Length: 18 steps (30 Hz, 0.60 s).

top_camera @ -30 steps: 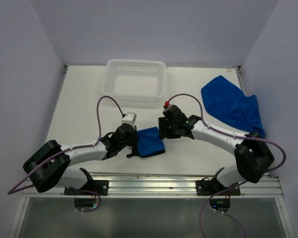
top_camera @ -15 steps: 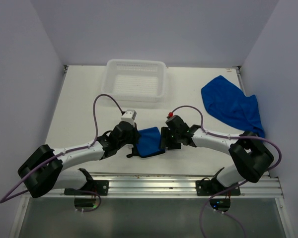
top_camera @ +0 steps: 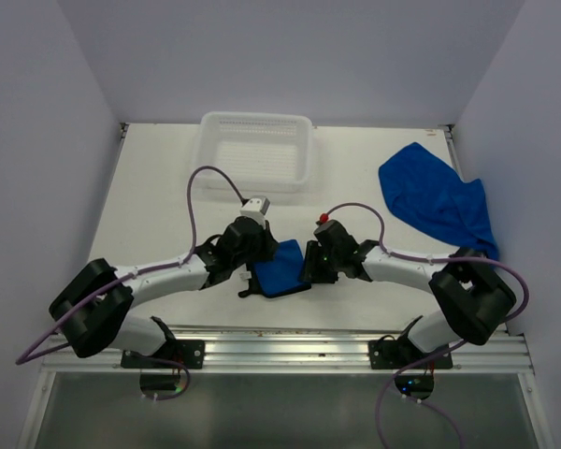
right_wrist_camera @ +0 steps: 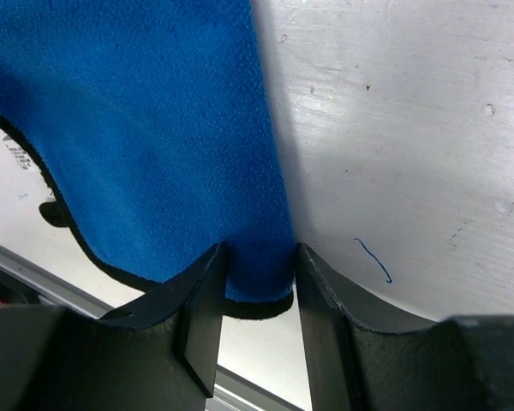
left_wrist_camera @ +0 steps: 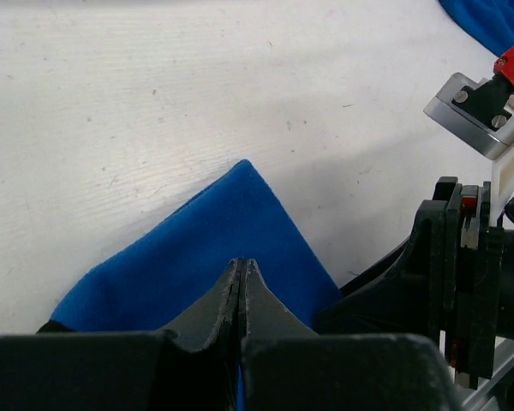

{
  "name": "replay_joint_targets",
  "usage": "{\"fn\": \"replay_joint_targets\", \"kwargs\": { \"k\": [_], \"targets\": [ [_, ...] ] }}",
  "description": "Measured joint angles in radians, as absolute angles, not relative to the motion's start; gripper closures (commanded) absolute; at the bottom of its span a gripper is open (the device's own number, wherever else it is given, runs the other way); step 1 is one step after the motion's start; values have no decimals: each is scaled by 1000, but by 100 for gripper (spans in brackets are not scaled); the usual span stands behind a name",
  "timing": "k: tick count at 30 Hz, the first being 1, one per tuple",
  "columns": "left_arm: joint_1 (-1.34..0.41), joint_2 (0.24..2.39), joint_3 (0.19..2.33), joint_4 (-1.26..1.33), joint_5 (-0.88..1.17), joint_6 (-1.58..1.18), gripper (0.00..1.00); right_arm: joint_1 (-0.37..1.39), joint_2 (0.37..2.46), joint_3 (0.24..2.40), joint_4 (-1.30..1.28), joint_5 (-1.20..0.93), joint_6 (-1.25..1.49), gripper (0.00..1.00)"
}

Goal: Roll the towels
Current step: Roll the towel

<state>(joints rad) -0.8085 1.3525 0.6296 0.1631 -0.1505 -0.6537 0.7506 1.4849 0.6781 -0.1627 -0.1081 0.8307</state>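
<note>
Two towels are found on the table (top_camera: 150,206): the loose towel (top_camera: 435,201) is spread at the far right, apart from the basket (top_camera: 256,119), and the folded towel (top_camera: 282,267) lies near the front edge. Above it is the left gripper (left_wrist_camera: 242,267), fingers pressed together, and the right gripper (right_wrist_camera: 258,253) is closing on its right front corner. Rolling of this towel is judged to be under way; next, the right front corner should be pinched by the right gripper.
</note>
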Motion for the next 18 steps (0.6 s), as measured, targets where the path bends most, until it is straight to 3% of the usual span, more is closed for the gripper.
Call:
{"fn": "replay_joint_targets", "kwargs": {
  "k": [18],
  "targets": [
    [-809,1626,653,287,-19,-695,100,760,1464,622,-84,-101,855,65]
  ]
}}
